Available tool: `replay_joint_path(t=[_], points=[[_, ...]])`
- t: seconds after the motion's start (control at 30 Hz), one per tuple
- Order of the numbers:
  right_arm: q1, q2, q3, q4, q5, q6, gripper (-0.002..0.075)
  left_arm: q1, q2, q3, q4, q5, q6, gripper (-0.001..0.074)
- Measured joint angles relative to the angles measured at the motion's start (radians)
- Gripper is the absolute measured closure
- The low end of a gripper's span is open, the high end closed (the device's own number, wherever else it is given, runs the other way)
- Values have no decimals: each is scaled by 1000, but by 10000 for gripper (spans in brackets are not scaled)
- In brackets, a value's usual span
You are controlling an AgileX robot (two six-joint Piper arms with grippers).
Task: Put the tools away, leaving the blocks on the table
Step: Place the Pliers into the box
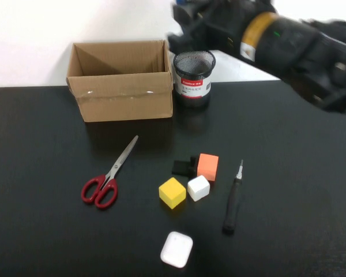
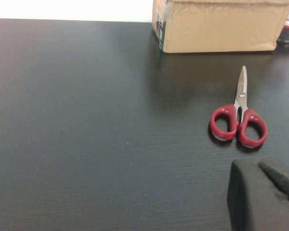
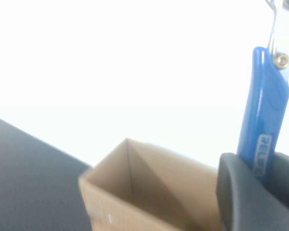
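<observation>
With the pliers (image 3: 262, 115) pinched in the right gripper (image 3: 260, 187) above the box (image 1: 122, 81) and mesh cup (image 1: 194, 78), release is best delayed until centred over an opening, while the left gripper (image 2: 262, 197), pressed together, is parked near the scissors (image 2: 238, 122).

the black right arm with a yellow band (image 1: 265, 32) reaches across the upper right of the high view; its right gripper (image 3: 260, 166) is clamped tight. the left gripper (image 2: 265, 195) sits closed, lower right of its wrist view.
</observation>
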Motion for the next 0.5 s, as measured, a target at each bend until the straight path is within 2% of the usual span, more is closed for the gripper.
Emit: replay_joint_path(t=[0.5], points=[[78, 460, -470, -9, -54, 126, 681, 0, 0, 0, 0, 0, 0, 738]])
